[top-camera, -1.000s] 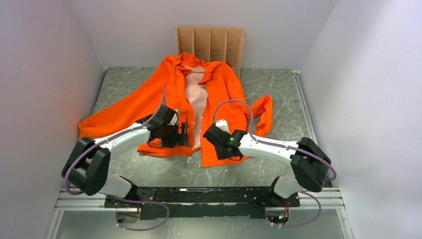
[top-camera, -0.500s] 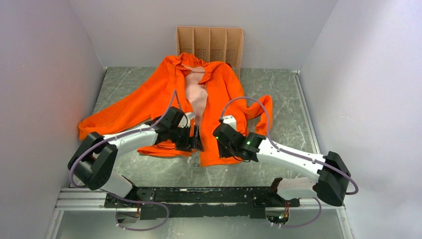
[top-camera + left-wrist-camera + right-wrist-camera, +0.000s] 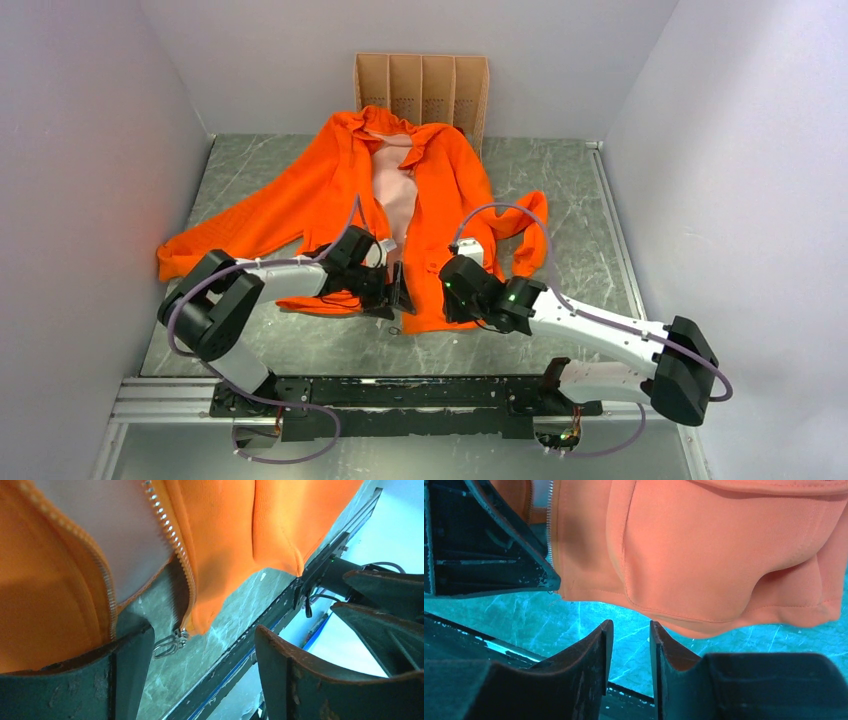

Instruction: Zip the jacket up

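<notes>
Near edge, mid-desk: my left gripper (image 3: 202,635) stands wide open over the hem, nothing held. The zipper pull (image 3: 167,644) lies on the desk (image 3: 570,200) just beside one finger. My right gripper (image 3: 629,625) is close by, its gap narrow and empty, tips at the hem below a flap pocket (image 3: 694,560). The jacket (image 3: 440,180) lies face up and unzipped, pink lining showing. Its collar is at the far edge, by a cardboard rack (image 3: 420,85).
</notes>
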{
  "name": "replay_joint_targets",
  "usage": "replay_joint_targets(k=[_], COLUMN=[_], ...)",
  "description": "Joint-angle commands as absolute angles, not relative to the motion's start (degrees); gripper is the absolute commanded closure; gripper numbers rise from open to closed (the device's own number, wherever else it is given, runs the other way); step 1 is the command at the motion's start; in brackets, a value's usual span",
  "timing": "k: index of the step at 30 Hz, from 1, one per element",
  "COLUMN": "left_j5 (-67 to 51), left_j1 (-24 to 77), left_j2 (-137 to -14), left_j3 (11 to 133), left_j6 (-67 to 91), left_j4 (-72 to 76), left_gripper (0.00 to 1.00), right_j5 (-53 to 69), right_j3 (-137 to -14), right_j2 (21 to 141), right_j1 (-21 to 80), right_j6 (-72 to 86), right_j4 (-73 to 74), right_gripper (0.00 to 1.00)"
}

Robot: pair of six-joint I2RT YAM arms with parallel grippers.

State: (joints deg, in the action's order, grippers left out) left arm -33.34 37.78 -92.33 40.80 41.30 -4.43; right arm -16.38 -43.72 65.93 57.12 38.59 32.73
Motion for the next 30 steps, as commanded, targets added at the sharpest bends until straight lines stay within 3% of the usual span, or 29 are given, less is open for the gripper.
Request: replay_joint_targets(k=[1, 11, 19, 22, 25, 30], left_j5=[-34.9, -37.0, -36.1, -36.0, -36.4, -38.0], left_j1=[38.2, 38.2, 38.1, 37.5, 37.2, 37.0], left_j2=[-95.2, -98.9, -99.9, -99.4, -98.5, -96.5], left_j3=[40.5, 38.8, 39.0, 38.9, 39.3, 39.9], left_j6=[43.1, 45.3, 45.2, 45.1, 45.8, 47.6], left_j4=[1.3, 8.9, 12.1, 14.2, 16.3, 20.9], left_gripper=[0.22, 0.28, 0.42, 0.58, 0.90, 0.92], right_j5=[-16.2, -16.3, -14.6, -13.7, -13.2, -12.9], right_j3=[-42.4, -41.1, -40.1, -40.1, -39.4, -38.6], right_j2=[64.2, 62.5, 61.4, 60.7, 59.1, 56.5], right_j1=[57.5, 57.3, 57.4, 57.4, 57.4, 57.4], right_j6=[39.7, 40.7, 41.2, 41.2, 41.5, 41.3], right_j4=[31.0, 30.1, 28.4, 28.0, 27.0, 25.1], right_gripper=[0.64, 0.66, 0.66, 0.67, 0.67, 0.68])
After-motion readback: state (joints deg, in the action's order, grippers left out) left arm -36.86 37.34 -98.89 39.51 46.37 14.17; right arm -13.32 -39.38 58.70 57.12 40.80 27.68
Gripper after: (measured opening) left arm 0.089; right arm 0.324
